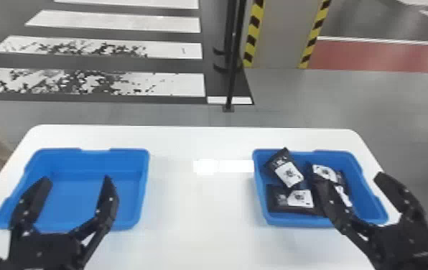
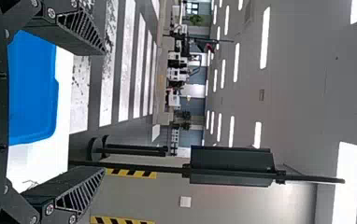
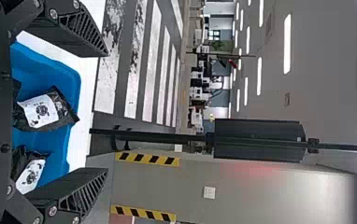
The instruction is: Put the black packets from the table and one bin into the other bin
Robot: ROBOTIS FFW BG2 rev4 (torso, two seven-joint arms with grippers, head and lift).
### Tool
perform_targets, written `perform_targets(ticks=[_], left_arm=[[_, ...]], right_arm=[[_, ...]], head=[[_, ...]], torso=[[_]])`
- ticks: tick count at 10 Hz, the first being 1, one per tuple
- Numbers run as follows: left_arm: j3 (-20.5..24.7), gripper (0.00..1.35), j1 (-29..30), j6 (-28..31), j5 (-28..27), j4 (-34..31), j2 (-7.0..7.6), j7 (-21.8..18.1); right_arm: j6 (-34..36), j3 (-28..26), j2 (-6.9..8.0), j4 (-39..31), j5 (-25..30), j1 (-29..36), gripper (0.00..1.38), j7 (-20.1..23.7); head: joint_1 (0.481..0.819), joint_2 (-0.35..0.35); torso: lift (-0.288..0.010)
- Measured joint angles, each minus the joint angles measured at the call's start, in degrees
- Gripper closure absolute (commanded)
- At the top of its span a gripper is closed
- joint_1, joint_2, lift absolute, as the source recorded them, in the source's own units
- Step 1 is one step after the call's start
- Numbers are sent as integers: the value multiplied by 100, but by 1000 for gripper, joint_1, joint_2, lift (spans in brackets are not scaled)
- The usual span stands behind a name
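Several black packets with white labels (image 1: pixel 284 170) lie in the right blue bin (image 1: pixel 297 221), one leaning up against its back left corner. The left blue bin (image 1: pixel 144 190) has nothing in it. My left gripper (image 1: pixel 75 179) stands open over the left bin; its spread fingers frame that bin in the left wrist view (image 2: pixel 104 112). Open too, my right gripper (image 1: pixel 353 179) has one finger over the packets and the other beyond the bin's right rim. In the right wrist view, a packet (image 3: pixel 43 111) lies between and behind the fingers of the gripper (image 3: pixel 107 112).
Both bins stand on a white table (image 1: pixel 199 201), well apart, with bare tabletop between them. Behind the table's far edge are a dark pole (image 1: pixel 233 64) and a pillar with yellow and black stripes (image 1: pixel 281 36).
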Motion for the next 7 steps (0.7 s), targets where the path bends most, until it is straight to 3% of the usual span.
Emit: perform_targets(ticks=[7], left_arm=[[19, 157, -11, -26, 7, 0, 0, -31]], right_arm=[[-146, 0, 8, 67, -23, -1, 150, -1]], head=[[695, -90]], torso=[[-110]])
